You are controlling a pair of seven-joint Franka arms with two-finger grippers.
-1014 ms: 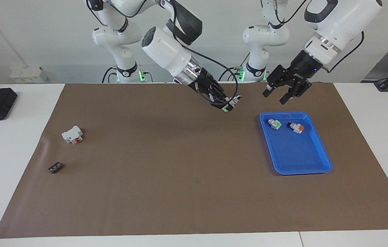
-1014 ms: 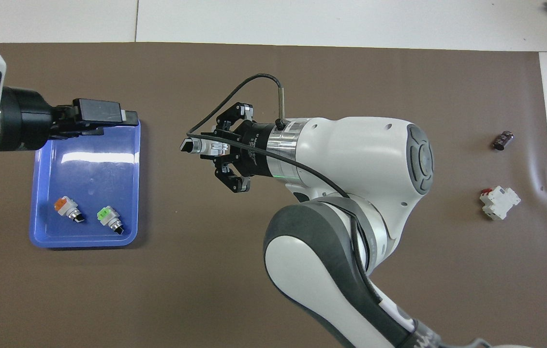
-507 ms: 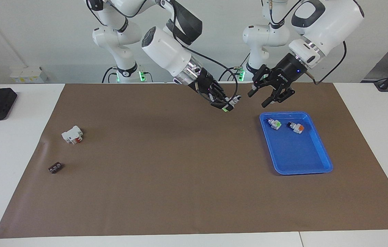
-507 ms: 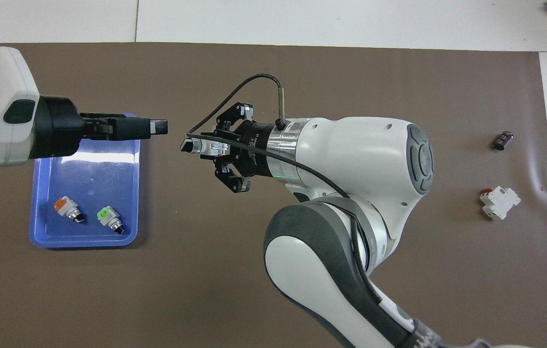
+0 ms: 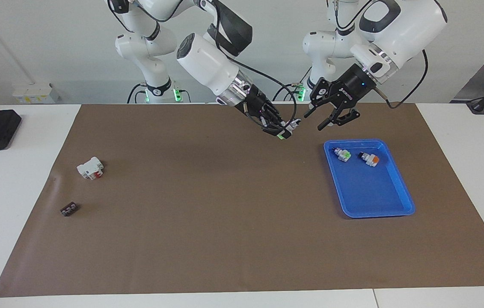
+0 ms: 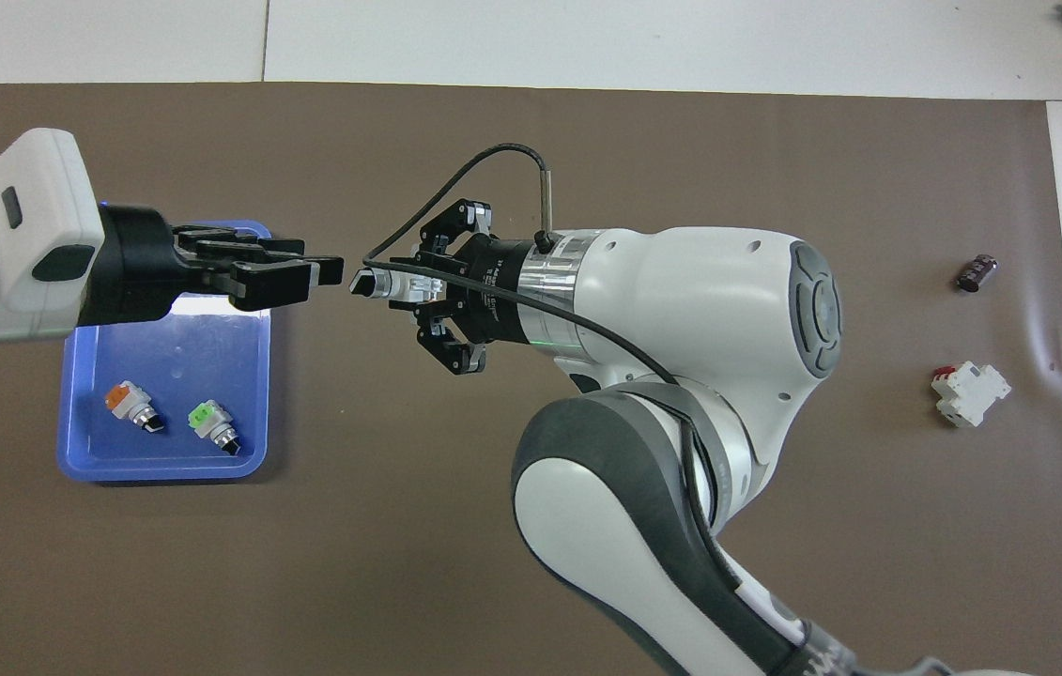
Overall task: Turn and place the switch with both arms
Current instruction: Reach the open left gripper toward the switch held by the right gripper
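Right gripper point(image 5: 283, 129) held switch point(image 5: 286, 131) clamped aloft over mat, beside tray point(image 5: 400, 188). Left gripper point(image 5: 315, 119) spread wide, just short. Switch looked light, rigid, slippery; grip black stem end.

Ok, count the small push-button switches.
3: one green-capped white switch held in the right hand; a second green-capped switch and an orange-capped switch lie in the blue plastic tray.

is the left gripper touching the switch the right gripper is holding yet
Apart. In the overhead view a thin strip of brown mat shows between the left gripper and the black end of the switch held by the right gripper.
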